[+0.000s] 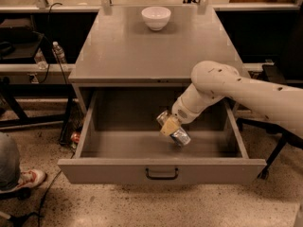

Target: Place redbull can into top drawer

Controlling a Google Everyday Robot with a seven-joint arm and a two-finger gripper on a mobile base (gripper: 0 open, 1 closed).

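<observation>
The top drawer of the grey cabinet stands pulled fully open, its dark bar handle centred on the front panel. My gripper reaches down into the drawer from the right on a white arm. It is shut on the redbull can, a slim silver can held tilted, its lower end close to the drawer floor near the middle.
A white bowl sits at the back of the cabinet top. A small red can lies on the floor left of the drawer. A person's shoe is at lower left. A plastic bottle stands on the left bench. A chair leg is at the right.
</observation>
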